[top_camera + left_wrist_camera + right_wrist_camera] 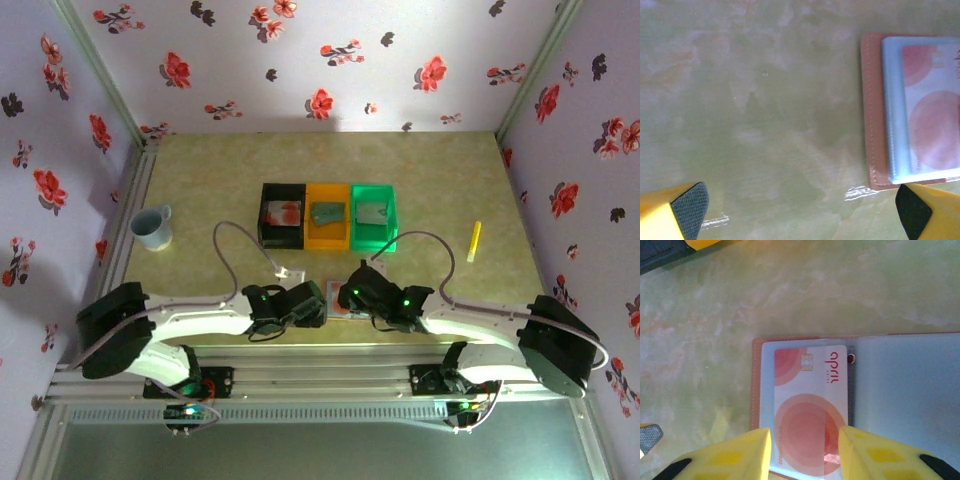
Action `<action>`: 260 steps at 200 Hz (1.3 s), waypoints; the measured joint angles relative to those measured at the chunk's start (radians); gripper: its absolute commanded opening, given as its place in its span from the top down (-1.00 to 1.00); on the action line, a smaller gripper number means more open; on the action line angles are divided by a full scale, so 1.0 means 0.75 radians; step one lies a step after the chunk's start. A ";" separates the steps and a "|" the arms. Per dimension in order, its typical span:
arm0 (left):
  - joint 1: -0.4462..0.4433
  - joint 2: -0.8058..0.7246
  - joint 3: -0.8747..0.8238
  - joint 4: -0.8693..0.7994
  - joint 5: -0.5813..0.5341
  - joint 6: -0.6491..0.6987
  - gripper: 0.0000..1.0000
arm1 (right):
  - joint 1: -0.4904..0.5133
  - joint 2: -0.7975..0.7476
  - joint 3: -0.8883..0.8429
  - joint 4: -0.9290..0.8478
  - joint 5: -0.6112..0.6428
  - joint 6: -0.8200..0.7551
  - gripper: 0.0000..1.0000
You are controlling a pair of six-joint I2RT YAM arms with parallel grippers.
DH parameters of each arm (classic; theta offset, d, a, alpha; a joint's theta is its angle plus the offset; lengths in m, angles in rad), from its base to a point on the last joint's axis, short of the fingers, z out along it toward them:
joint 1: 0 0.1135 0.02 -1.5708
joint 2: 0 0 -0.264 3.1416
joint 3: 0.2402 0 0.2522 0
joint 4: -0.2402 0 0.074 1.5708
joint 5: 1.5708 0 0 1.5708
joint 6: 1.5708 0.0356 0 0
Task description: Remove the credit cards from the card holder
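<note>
Seems partly done: one credit card (pixel 810 390) still sleeved in the open card holder (pixel 905 390), flat on the counter (pixel 790 295) near the arms. Straddles it with right pincer (pixel 805 440), jaws apart, grip impossible to tell. Hovers left pincer (pixel 800 205) wide open alongside. Shows what looks like another card (pixel 283 212) in black bin (pixel 264 215); greyish items in orange bin (pixel 328 243) and green bin (pixel 392 215).

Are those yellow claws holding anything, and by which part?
Right gripper: jaws either side of one end of the credit card, which lies in the open card holder; whether they grip it cannot be told. Left gripper: open, holding nothing.
</note>
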State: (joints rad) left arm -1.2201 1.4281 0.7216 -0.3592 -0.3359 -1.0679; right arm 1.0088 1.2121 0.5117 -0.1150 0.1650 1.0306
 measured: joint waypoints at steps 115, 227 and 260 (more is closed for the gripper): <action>-0.001 0.182 0.168 -0.046 0.022 -0.005 -1.00 | -0.063 0.013 -0.079 0.139 -0.087 0.039 0.36; 0.053 0.240 0.169 -0.042 0.129 -0.030 -0.99 | -0.088 0.014 -0.079 0.150 -0.126 0.038 0.36; 0.066 0.240 0.168 -0.040 0.145 -0.031 -0.99 | -0.090 0.015 -0.079 0.150 -0.128 0.038 0.36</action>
State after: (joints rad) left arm -1.1709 1.6081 0.8478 -0.3893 -0.2268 -1.0912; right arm 0.9413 1.2232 0.4526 -0.0029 0.0692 1.0592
